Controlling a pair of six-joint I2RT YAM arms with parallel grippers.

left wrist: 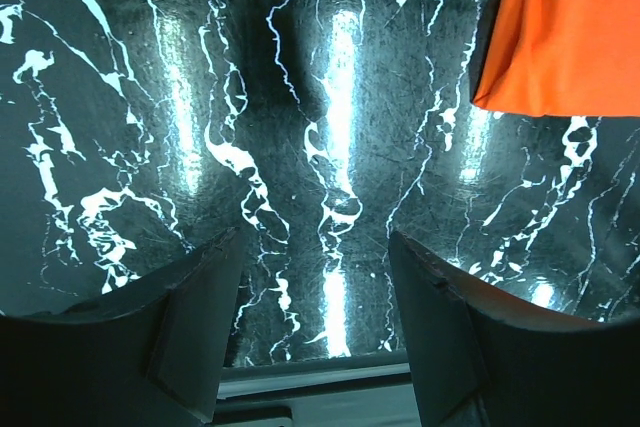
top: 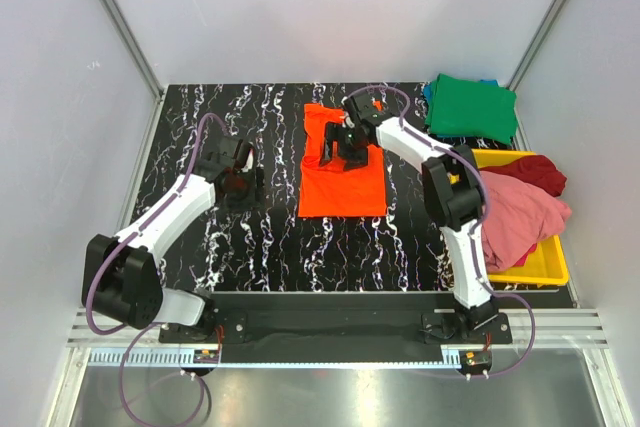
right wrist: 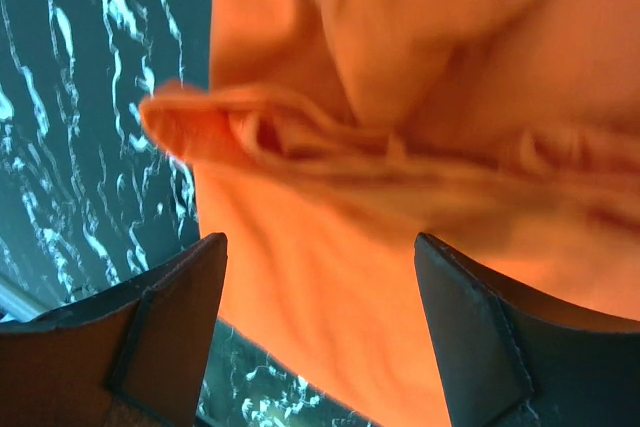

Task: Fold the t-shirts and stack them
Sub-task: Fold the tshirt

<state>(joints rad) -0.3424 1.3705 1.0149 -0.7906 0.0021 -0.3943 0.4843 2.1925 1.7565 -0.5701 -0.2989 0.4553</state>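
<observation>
Orange t-shirt [top: 342, 182] lies flat on the black marbled table [top: 250, 237], well to the left of the yellow tray [top: 545, 272] as the top camera sees it, its far end rumpled into a raised fold.

The right arm rises from its base just in front of the tray, bends at an elbow beside the tray's left edge, then stretches away from the tray so that the right gripper [top: 330, 152] hangs over the far part of the orange shirt. In the right wrist view its fingers [right wrist: 150, 337] stand spread apart, nothing pinched between them, with the fold of orange cloth [right wrist: 450, 47] just beyond the tips.

The left arm leans out on the side farthest from the tray. The left gripper [top: 243, 182] hovers over bare table, also released, its fingers [left wrist: 180, 327] only partly open. A corner of the orange shirt [left wrist: 570, 27] shows on its tray side.

A green t-shirt [top: 470, 107] sits folded just beyond the tray's far edge, over a blue one [top: 429, 93]. Pink [top: 520, 212] and dark red [top: 535, 172] shirts are heaped inside the tray.
</observation>
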